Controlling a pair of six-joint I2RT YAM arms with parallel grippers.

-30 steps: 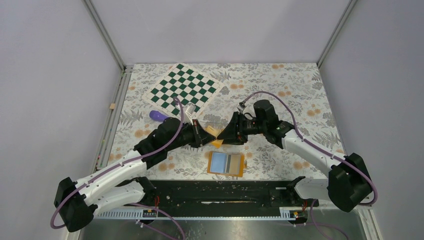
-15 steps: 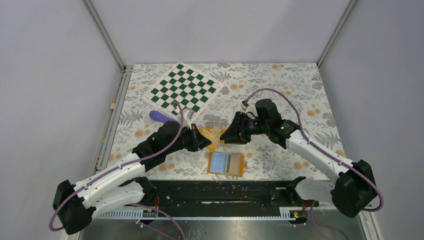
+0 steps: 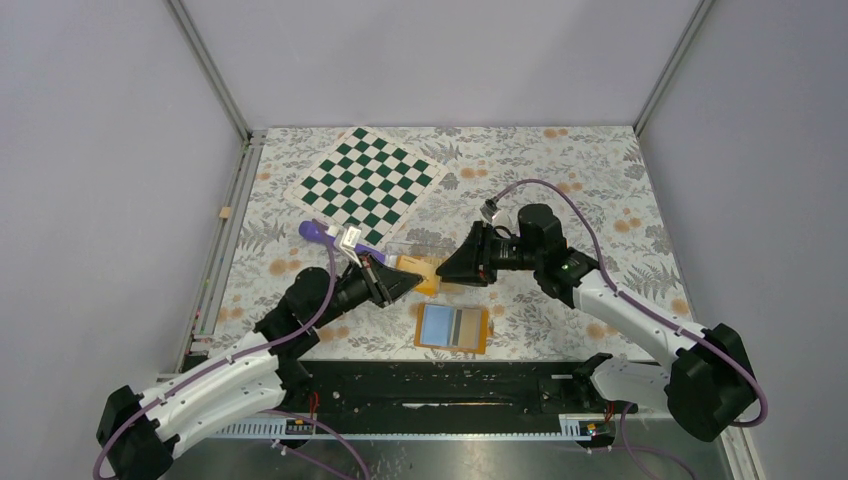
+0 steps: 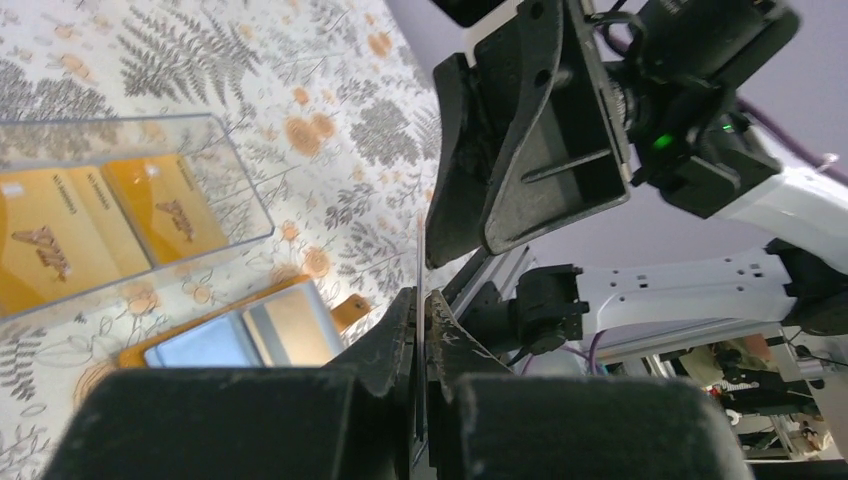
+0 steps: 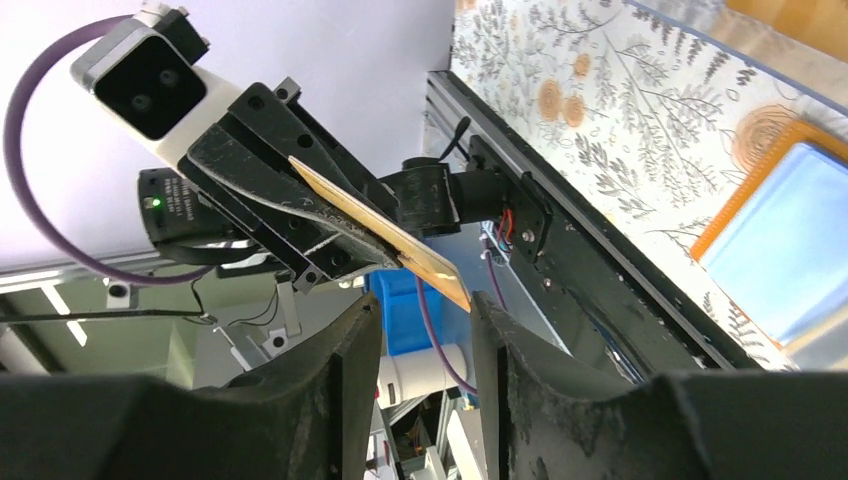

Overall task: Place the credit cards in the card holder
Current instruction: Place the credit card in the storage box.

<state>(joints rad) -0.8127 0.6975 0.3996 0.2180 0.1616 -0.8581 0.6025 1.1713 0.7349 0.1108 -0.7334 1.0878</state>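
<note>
Pinched gold credit card (image 5: 380, 232) tight in left gripper (image 4: 420, 305), long axis aimed straight at right gripper (image 5: 425, 335). Faced it half-spread and empty, card's free tip just short of the gap. Found card holder (image 3: 452, 328) open, lower centre of top view, below both.

Pale walls (image 3: 420, 60) (plain), floral-patterned table (image 3: 600, 170)

Overhead camera looks down on the bench (image 3: 600, 190); left wrist closely faces right hand (image 4: 475, 245), right wrist faces left hand (image 5: 370, 255).
</note>
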